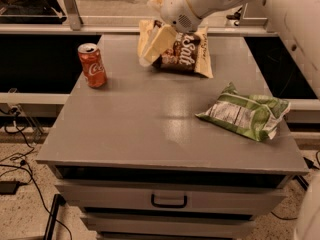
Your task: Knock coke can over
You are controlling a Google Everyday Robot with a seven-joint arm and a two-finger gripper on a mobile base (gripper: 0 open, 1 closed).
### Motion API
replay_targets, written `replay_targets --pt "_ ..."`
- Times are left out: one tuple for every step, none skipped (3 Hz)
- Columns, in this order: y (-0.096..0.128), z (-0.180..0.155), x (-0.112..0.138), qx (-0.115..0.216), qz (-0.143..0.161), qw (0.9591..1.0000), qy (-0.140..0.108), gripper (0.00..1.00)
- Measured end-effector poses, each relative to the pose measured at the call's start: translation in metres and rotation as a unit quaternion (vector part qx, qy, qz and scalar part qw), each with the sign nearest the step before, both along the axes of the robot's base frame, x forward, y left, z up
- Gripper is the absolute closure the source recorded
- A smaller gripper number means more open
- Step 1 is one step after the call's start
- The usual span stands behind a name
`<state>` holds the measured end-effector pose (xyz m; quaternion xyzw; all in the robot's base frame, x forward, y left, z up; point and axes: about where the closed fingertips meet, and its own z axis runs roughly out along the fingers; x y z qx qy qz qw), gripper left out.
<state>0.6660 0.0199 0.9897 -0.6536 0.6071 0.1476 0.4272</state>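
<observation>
The coke can [92, 65] is a red-orange can with white script and a silver top. It stands upright near the back left corner of the grey table [150, 129]. My gripper [156, 44] hangs from the white arm [200, 4] over the back middle of the table. It is in front of a brown snack bag [186, 51], to the right of the can and well apart from it. Nothing is between the gripper and the can.
A green snack bag [245, 115] lies at the right side of the table. The table has a drawer with a handle [169, 201] in front. Cables [20, 149] lie on the floor at left. A rail and dark gap run behind the table.
</observation>
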Motion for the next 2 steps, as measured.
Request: replay_targets --pt "0.026 0.003 0.026 0.053 0.022 0.9977 -0.036 0.0" --pt "0.052 -0.003 0.045 0.112 0.038 0.9921 -0.042 0.0"
